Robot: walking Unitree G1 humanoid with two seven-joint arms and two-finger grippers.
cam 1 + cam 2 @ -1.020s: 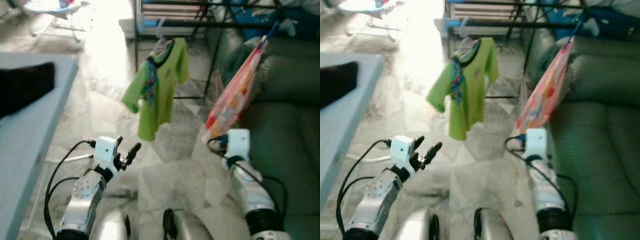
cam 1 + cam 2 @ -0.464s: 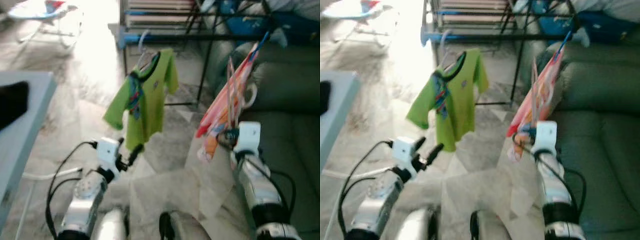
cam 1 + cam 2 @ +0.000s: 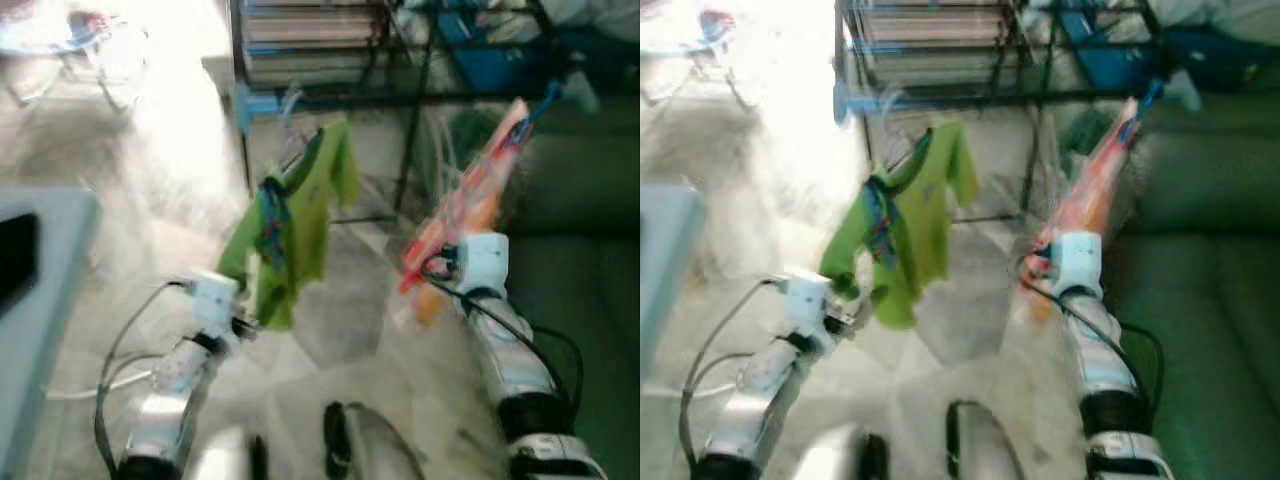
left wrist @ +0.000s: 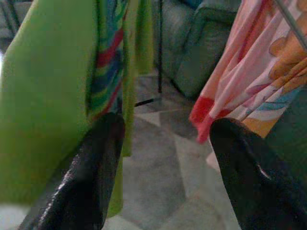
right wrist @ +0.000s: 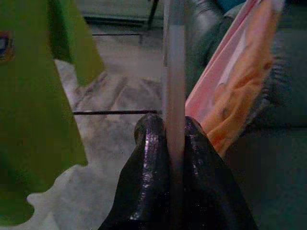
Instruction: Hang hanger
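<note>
While the right gripper (image 5: 175, 139) is clamping the pale hanger (image 5: 174, 72) in front of the pink-orange garment (image 3: 470, 200) below the black drying rack (image 3: 970, 95), the left gripper (image 4: 163, 139) is hovering open beside the hanging green shirt (image 3: 300, 220).

Two silver arms; white box-shaped wrist housings; black cables looping along each forearm; glossy black fingers (image 4: 91, 187), rounded at the tips.

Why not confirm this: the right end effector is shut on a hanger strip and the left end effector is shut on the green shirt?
Half wrong. The left wrist view shows the left end effector open, not gripping the green shirt. The right end effector is indeed shut on the hanger strip.
</note>
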